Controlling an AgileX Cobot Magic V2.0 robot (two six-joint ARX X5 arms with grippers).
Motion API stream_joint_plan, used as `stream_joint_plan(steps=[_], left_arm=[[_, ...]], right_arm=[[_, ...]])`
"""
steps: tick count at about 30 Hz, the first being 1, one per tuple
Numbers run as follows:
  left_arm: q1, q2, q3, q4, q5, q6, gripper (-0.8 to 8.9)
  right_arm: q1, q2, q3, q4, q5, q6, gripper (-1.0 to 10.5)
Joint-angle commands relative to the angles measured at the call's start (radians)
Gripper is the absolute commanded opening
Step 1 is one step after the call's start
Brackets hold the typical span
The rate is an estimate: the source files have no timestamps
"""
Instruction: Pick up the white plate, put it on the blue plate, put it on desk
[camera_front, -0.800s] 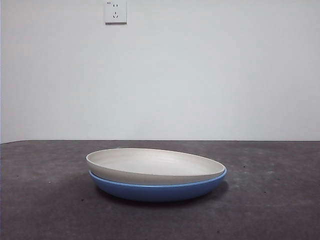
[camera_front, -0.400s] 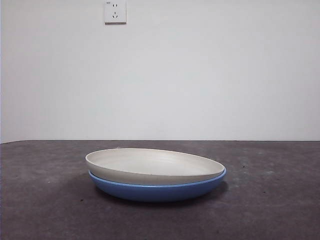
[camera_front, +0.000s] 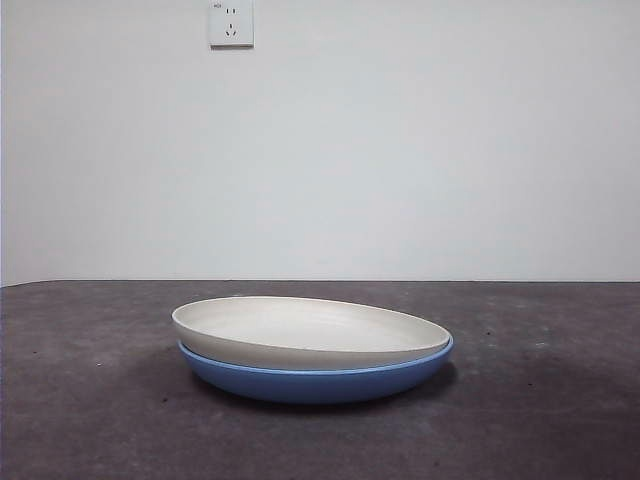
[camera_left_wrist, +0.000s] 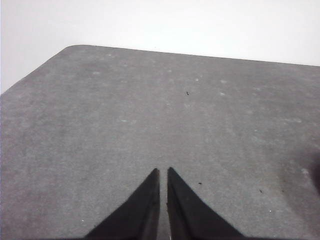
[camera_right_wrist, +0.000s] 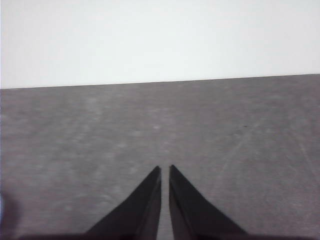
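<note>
A white plate (camera_front: 305, 332) sits nested inside a blue plate (camera_front: 320, 380) on a dark grey desk (camera_front: 540, 420), in front of a plain pale wall with a socket (camera_front: 231, 23) high up. The white plate lies slightly tilted, one edge riding higher than the other, most likely because it rests on the blue plate's raised rim rather than fully seated. No arm shows in the front view. The left gripper (camera_left_wrist: 163, 172) hangs over bare desk with its two black jaws drawn together, only a thin slit between them, gripping nothing; no plate lies ahead of it. The right gripper (camera_right_wrist: 165, 169) is likewise closed to a narrow slit and empty, with only bare desk and the wall beyond it. Both plates are well apart from either gripper. Judging by the stack, the stacking step looks done.
</note>
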Motion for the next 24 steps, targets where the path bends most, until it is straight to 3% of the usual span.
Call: stream_joint_plan(steps=[1,8,12,24], left_arm=[[-0.001,-0.002,-0.021,-0.006,-0.005,0.011,0.25],[-0.001,-0.002,-0.020,-0.006,-0.005,0.011,0.25],[-0.001,-0.002,-0.020,-0.006,-0.005,0.011,0.25],[-0.001,-0.002,-0.020,-0.006,-0.005,0.011,0.25]], right_arm=[[-0.004,-0.038,-0.089,0.072,0.007,-0.064,0.2],[0.000,-0.091,-0.112,-0.031,0.027,-0.136,0.2],[0.006,-0.117,-0.111,-0.113,0.028,-0.139,0.2],[0.019,-0.117,-0.112,-0.110,0.027,-0.140,0.2]])
